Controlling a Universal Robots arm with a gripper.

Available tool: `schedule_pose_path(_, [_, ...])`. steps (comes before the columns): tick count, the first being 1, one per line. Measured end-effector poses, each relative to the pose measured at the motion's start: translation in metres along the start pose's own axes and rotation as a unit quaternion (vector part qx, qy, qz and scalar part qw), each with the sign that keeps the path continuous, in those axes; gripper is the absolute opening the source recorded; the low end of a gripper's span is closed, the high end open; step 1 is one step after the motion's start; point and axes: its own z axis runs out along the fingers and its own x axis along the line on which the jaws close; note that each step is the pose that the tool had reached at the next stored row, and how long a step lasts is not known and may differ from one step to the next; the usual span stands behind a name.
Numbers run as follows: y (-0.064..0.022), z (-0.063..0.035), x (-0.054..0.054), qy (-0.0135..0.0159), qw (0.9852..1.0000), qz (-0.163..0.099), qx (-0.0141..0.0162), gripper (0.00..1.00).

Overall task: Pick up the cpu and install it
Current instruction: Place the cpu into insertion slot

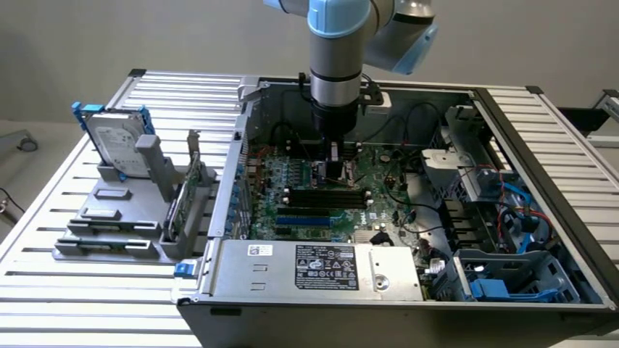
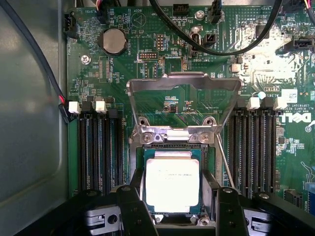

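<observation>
Gripper jaws open over the small square silver-topped cpu, sitting in green motherboard's open socket.

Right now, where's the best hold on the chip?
Pinch the chip by two opposite side edges, coming straight down from above: it lies flat at the socket, its top is smooth, and the metal frame stands open, clear of it.

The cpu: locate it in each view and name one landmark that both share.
Exterior view: hidden beneath the gripper, over the middle of the motherboard.
Wrist view: the cpu lies at the open socket, next to the raised metal frame.
Shared landmark: the black memory slots beside the socket.
</observation>
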Motion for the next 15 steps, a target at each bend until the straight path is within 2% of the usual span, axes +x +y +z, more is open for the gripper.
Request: schedule_pose_path(15, [0.0023,0.0000,-0.0018,-0.0004,1.0000,0.000,0.0009,0.55])
